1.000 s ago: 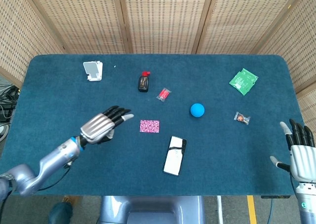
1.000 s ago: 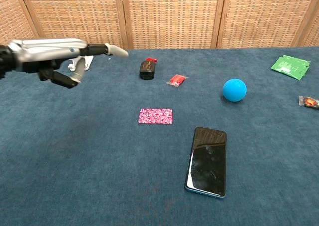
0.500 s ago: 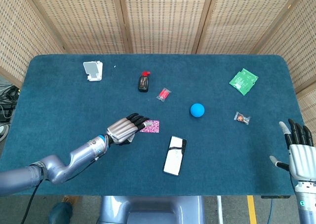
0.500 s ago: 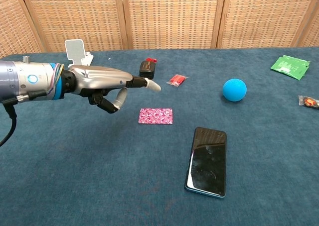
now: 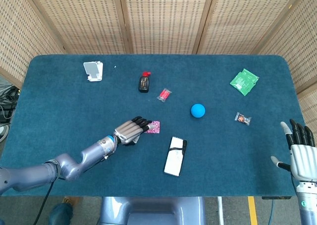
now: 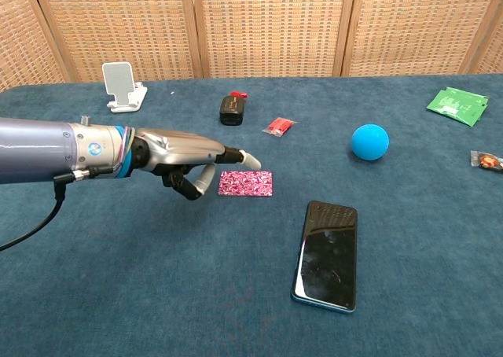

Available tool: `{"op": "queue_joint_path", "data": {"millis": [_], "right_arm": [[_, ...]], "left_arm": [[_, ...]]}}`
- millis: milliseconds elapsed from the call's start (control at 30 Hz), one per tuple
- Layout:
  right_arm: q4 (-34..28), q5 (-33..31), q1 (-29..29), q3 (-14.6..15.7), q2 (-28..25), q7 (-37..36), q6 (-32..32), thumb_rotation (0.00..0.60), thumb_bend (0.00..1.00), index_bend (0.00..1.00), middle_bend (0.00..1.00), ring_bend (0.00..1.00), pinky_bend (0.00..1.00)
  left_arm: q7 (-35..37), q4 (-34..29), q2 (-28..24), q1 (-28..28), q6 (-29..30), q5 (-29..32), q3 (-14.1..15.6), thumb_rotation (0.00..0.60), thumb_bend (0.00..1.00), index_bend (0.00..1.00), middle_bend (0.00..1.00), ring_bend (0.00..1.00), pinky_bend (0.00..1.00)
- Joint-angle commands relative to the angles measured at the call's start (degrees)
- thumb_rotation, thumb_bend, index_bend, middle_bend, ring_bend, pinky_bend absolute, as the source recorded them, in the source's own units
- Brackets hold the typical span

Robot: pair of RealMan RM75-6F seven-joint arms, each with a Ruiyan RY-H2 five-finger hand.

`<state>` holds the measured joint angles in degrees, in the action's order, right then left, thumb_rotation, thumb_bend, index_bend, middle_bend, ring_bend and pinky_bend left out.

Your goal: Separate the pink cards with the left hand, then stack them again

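The pink patterned cards lie as one flat stack on the blue table, left of the phone. My left hand is stretched out flat over the stack's left end, fingers extended and apart, its fingertips just above the cards; whether they touch is unclear. It holds nothing. My right hand stays at the table's near right corner, fingers spread upward and empty; only the head view shows it.
A black phone lies near the cards on the right. Further back are a blue ball, a red packet, a black bottle with red cap, a white phone stand, a green packet and a small sweet.
My left hand has travelled right and down from left of the cards until its fingertips hang over the stack's left end. The cards and my right hand have not moved.
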<state>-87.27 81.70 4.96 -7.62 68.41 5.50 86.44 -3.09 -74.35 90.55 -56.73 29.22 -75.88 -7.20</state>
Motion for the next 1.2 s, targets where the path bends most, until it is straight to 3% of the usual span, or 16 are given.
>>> {"op": "queue_joint_path", "data": {"millis": [33, 467, 1200], "right_arm": [[-0.04, -0.09, 0.08, 0.09, 0.01, 0.14, -0.28, 0.600, 0.00, 0.00, 0.00, 0.00, 0.00], [0.17, -0.58, 0.11, 0.03, -0.06, -0.04, -0.62, 0.600, 0.00, 0.00, 0.00, 0.00, 0.00], [-1.14, 0.58, -0.11, 0.41, -0.26, 0.93, 0.42, 0.600, 0.00, 0.00, 0.00, 0.00, 0.00]], "left_arm": [[-0.22, 1.14, 0.90, -0.61, -0.70, 0.80, 0.46, 0.600, 1.00, 0.00, 0.00, 0.00, 0.00], [-2.93, 4.77, 3.55, -2.01, -1.89, 3.48, 2.29, 0.600, 1.00, 0.00, 0.00, 0.00, 0.00], [1.54, 12.23, -0.69, 1.79, -1.39, 3.85, 5.48, 0.600, 1.00, 0.00, 0.00, 0.00, 0.00]]}}
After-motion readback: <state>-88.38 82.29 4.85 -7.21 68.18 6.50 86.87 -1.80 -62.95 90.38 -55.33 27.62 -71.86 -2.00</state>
